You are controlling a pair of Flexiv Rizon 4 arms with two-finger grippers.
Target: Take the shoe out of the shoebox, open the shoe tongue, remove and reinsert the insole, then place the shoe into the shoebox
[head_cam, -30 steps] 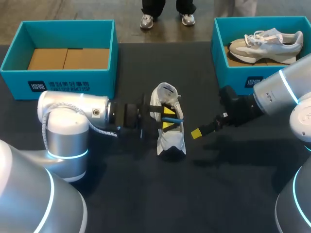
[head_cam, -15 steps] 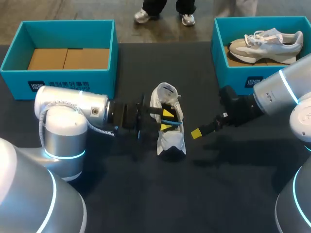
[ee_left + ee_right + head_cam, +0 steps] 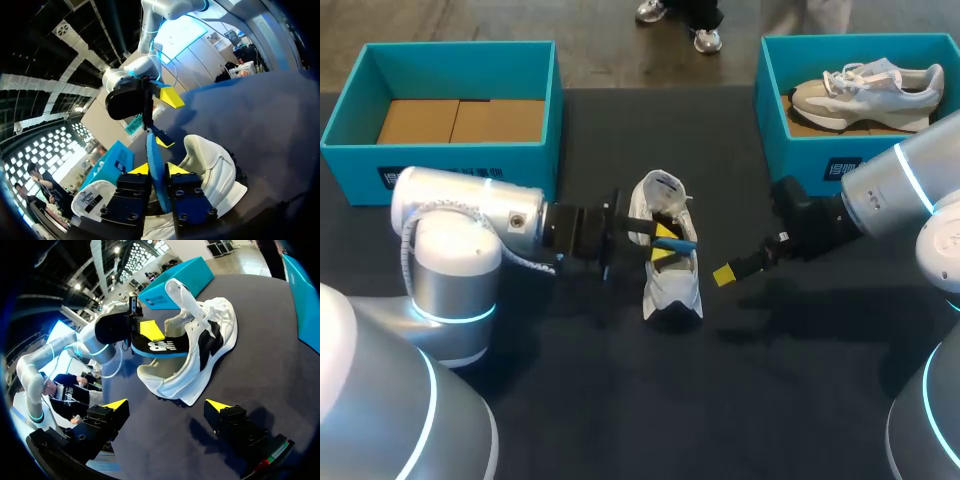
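A white shoe stands on its sole in the middle of the dark table, its opening facing up. My left gripper is at that opening, shut on the insole, which is black with a blue edge. In the left wrist view the insole stands on edge between the two yellow fingertips, with the shoe ahead of them. My right gripper hovers open just right of the shoe. From the right wrist, the shoe and the insole lie ahead of the open right gripper.
A teal box with cardboard in its bottom stands at the back left. A second teal box at the back right holds another pale shoe. Bare table lies in front of the white shoe.
My left gripper's fingers have closed tighter on the insole, and its wrist has shifted slightly. The right arm and the shoe have stayed where they were.
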